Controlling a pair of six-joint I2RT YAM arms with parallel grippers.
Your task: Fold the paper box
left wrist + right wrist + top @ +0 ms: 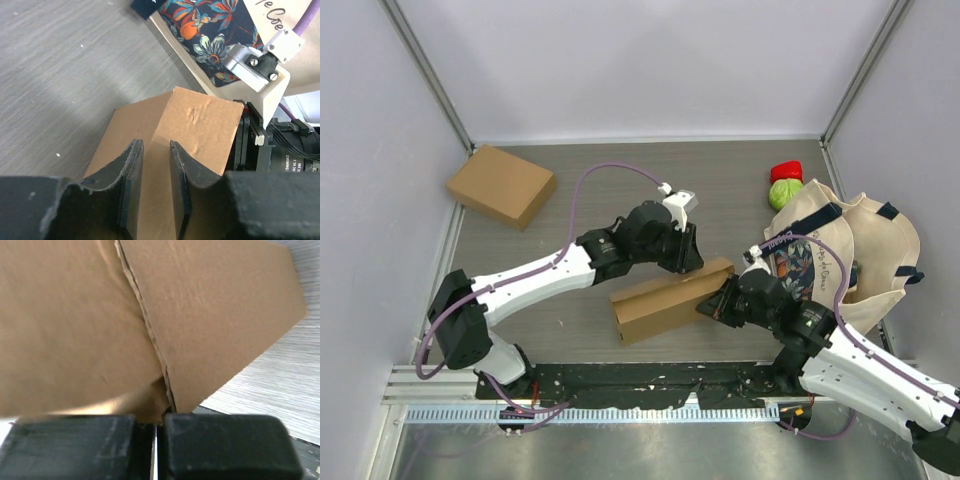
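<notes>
box (665,300): centre-near, long axis running left-near to right-far.
right gripper (159,421): mine, clamped on the box's right end.
left gripper (152,150): astride its far top edge; whether I'm pinching, cannot tell.
nearer arm: right, at the end.

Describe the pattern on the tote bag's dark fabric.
The dark fabric shows navy floral print, best in left wrist view.

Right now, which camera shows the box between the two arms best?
The top view: the whole box shows, end to end. The left wrist view shows only one end; the right wrist view, a blurry close-up of its flaps.
</notes>
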